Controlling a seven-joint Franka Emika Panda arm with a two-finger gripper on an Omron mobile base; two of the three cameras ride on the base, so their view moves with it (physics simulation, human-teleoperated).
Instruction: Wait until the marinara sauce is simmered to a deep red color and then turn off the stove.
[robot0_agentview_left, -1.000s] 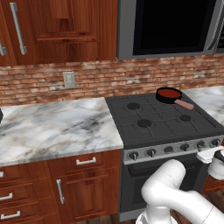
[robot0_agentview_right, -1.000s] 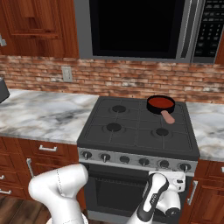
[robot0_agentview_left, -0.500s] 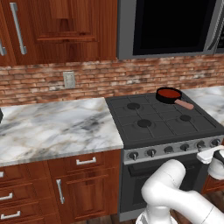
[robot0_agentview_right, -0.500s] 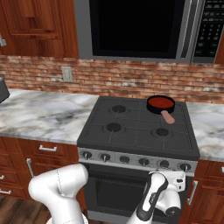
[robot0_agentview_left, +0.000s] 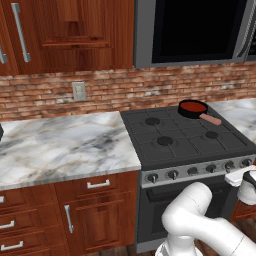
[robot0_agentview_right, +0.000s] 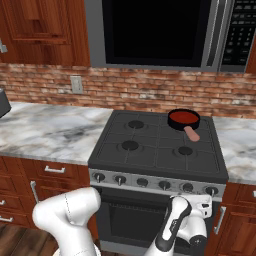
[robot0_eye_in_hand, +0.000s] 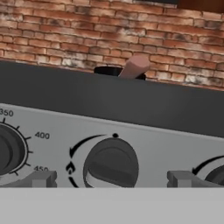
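White arm low, tool (robot0_eye_in_hand: 111, 178) spread-fingered facing stove (robot0_eye_in_hand: 109, 105) knob (robot0_eye_in_hand: 111, 165).

Arm: folded low, reaching forward in front of the stove (robot0_agentview_right: 157, 150).
Gripper (robot0_eye_in_hand: 111, 178): level with the knob row, facing one knob (robot0_eye_in_hand: 111, 164).
Fingers (robot0_eye_in_hand: 40, 178): spread apart, holding nothing.

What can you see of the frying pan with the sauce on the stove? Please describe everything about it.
The frying pan is small, round and dark, with a reddish-brown handle pointing toward the stove's front. A flat red disc of marinara sauce fills it. It sits upright on the back right burner of the stove, near the brick wall. Nothing else touches it. In the hand view, its handle shows above the stove's edge.
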